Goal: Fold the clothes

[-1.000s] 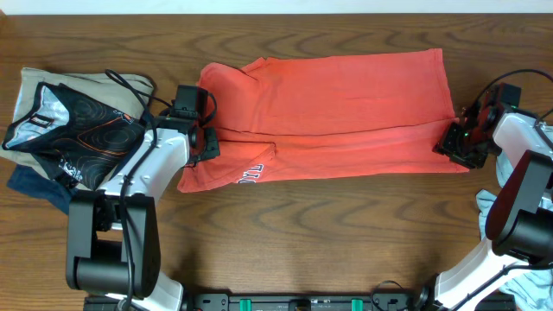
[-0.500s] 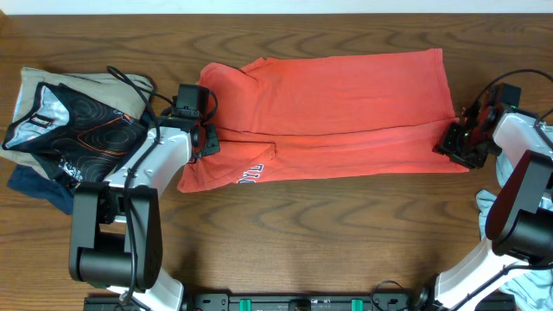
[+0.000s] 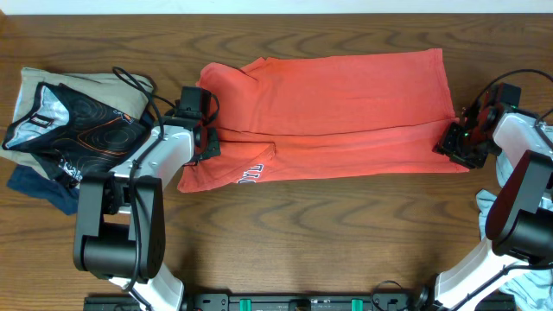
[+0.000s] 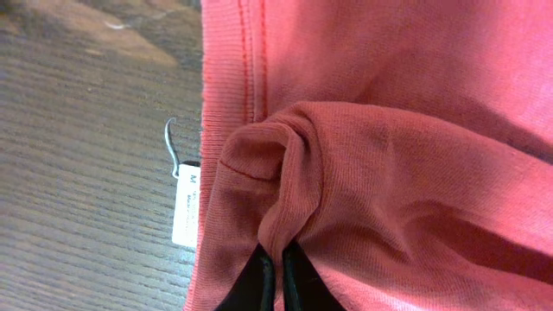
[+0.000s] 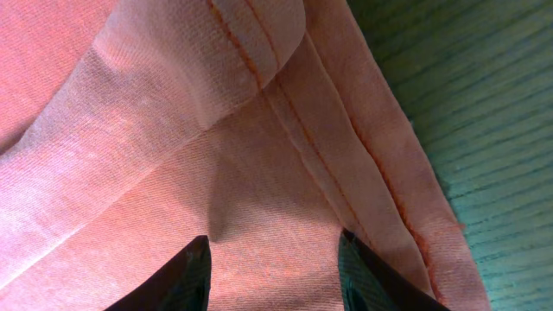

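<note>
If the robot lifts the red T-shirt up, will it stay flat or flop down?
Probably flops: the red T-shirt bunches into soft wrinkles where the left gripper pinches it. It looks thin, so likely light. Its folded layers may slip apart.

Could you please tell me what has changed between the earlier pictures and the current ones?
The left tool closed its jaws, pinching a bunched fold of the coral-red cotton T-shirt, and its arm shifted slightly. The right tool, with jaws apart at the shirt's opposite edge, did not move. The shirt's lay and the pile of dark patterned garments also stayed as they were.
</note>
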`<action>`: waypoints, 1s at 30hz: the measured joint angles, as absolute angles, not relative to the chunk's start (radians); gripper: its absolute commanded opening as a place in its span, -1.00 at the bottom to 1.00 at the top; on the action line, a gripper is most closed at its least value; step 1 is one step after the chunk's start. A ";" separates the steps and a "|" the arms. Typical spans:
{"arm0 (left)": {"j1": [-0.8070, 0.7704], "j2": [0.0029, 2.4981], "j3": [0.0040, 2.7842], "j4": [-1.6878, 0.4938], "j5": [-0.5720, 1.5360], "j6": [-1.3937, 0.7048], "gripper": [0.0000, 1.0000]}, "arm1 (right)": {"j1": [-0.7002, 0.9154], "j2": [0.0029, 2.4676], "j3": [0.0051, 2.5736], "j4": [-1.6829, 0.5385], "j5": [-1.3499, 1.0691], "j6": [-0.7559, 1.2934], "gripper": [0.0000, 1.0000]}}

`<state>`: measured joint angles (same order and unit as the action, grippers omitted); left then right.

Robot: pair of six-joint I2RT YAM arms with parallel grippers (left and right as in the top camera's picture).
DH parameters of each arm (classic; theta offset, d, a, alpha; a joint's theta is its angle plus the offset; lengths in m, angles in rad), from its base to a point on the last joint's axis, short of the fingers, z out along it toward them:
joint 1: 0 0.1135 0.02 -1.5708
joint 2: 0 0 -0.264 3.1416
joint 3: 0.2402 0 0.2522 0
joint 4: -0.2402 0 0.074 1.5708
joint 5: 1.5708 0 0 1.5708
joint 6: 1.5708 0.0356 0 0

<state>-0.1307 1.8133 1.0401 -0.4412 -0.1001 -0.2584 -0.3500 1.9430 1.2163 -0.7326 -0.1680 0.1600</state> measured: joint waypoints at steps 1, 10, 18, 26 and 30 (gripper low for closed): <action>-0.131 1.813 1.040 -0.440 -0.101 -0.258 -0.87 | -0.350 1.943 1.216 -0.733 -0.168 0.160 -0.06; -0.131 1.807 1.063 -0.440 -0.105 -0.258 -0.87 | -0.350 1.943 1.216 -0.733 -0.168 0.160 -0.06; -0.131 1.760 1.155 -0.416 -0.105 -0.261 -0.15 | -0.350 1.943 1.216 -0.732 -0.168 0.160 -0.06; -0.131 1.758 1.155 -0.629 -0.105 -0.261 -0.06 | -0.350 1.943 1.217 -0.733 -0.167 0.160 -0.02; -0.131 1.758 1.153 -0.742 -0.105 -0.262 -0.06 | -0.350 1.945 1.234 -0.787 -0.155 0.156 0.04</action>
<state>-0.1307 1.7576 1.1534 -0.7418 -0.1055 -0.2615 -0.3504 1.9450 1.2343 -0.7872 -0.1551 0.1558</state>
